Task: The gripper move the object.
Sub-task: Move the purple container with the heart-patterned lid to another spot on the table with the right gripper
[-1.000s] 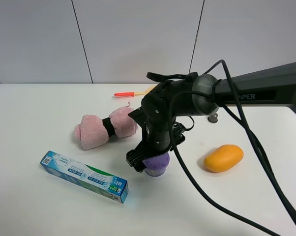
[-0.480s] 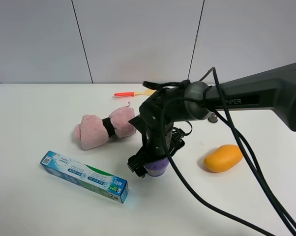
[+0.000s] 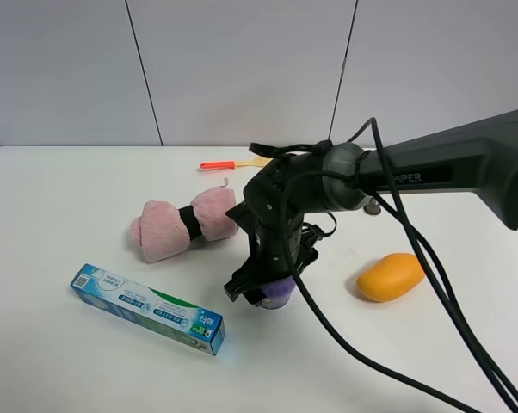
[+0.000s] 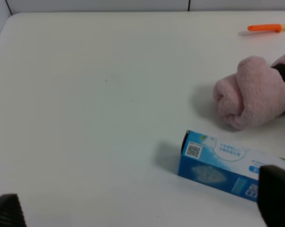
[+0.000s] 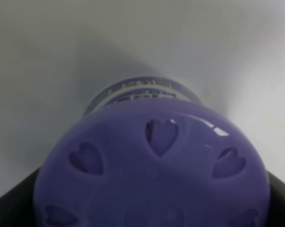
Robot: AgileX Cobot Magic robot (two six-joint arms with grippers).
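Over the white table [image 3: 70,189] the gripper [image 3: 262,290] pinches the object [image 3: 280,294] (mango [image 3: 391,276] nearby).

so the small squat round purple container [image 3: 279,294] with heart-shaped cutouts in its lilac lid is upright, low over the middle of the white table [image 3: 70,361], pinched between the two fingers of the bulky black right gripper [image 3: 264,291] reaching from above

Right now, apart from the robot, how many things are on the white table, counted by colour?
Pink: 1, rolled fluffy towel with black band
Blue: 1, long cardboard toothpaste box
Purple: 1, round plastic container
Orange: 2, smooth mango and orange-handled tool
Grey: 1, tiny knob
Total: 6
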